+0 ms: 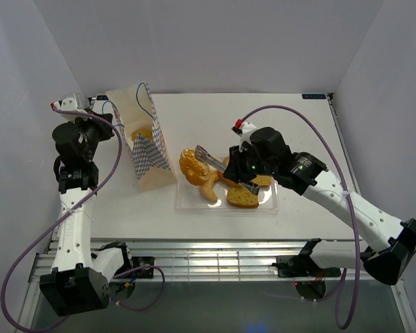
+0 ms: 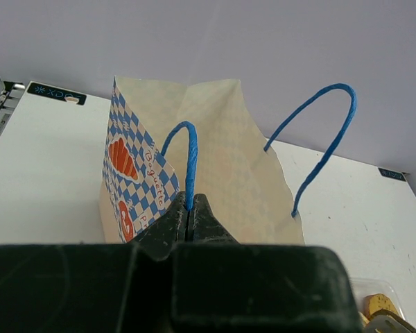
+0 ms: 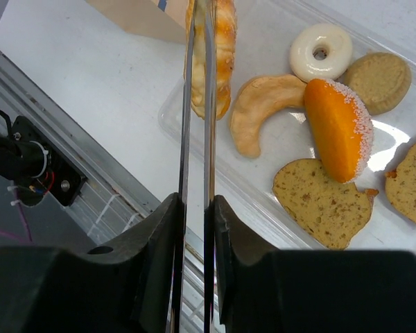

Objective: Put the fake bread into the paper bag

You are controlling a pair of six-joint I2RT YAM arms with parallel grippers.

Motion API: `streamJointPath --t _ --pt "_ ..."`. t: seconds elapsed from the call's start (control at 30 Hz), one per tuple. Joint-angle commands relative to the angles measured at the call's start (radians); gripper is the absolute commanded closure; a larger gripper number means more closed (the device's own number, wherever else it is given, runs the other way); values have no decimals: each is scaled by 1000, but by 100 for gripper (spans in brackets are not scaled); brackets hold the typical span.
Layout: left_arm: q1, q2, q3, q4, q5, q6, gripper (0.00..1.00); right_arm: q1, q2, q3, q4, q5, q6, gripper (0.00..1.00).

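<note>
The paper bag [image 1: 147,149] stands open at the back left, chequered side toward the tray. My left gripper [image 2: 189,208] is shut on its near blue cord handle [image 2: 192,156]; the far handle [image 2: 319,139] hangs free. My right gripper [image 3: 197,208] is shut on metal tongs [image 3: 209,104], whose blades clamp the golden twisted ring [image 3: 224,41], which stands on edge at the tray's left end [image 1: 189,166]. In the tray lie a pale crescent [image 3: 263,111], an orange oval roll [image 3: 340,128], a heart-shaped toast [image 3: 326,205], a white ring [image 3: 321,50] and a brown bun [image 3: 381,82].
The clear plastic tray [image 1: 187,205] lies just right of the bag, near the table's front edge. A second toast slice [image 3: 412,180] lies at its right end. White walls close in the table at the back and sides. A metal rail runs along the front.
</note>
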State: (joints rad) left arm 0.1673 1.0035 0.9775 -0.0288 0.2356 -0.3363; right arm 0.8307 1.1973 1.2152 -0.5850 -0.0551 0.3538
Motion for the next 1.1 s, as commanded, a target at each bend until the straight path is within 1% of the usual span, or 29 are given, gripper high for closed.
streamJointPath --t 0.0,0.2,0.37,0.53,0.57,0.63,0.9,1.07 --pt "5 -23 -8 10 21 -6 100 -1 -28 89 -9 9 -39 92" --pt "5 -22 -10 12 19 -6 100 -2 -28 231 -58 1 -65 92" --pt "5 -25 -16 20 24 -7 100 1 -24 332 -76 -45 -84 92" --pt "5 -26 -20 21 45 -12 100 -1 16 481 -96 -81 -99 92" --pt "5 -25 -23 52 51 -15 100 -1 24 501 -98 -87 -102 92" --pt "5 -25 -23 53 54 -13 100 5 42 552 -98 -115 -104 92" --pt "5 -37 -33 76 76 -21 100 18 91 606 -55 -175 -93 92" --pt "5 -40 -42 96 105 -27 100 25 123 623 -26 -175 -85 92"
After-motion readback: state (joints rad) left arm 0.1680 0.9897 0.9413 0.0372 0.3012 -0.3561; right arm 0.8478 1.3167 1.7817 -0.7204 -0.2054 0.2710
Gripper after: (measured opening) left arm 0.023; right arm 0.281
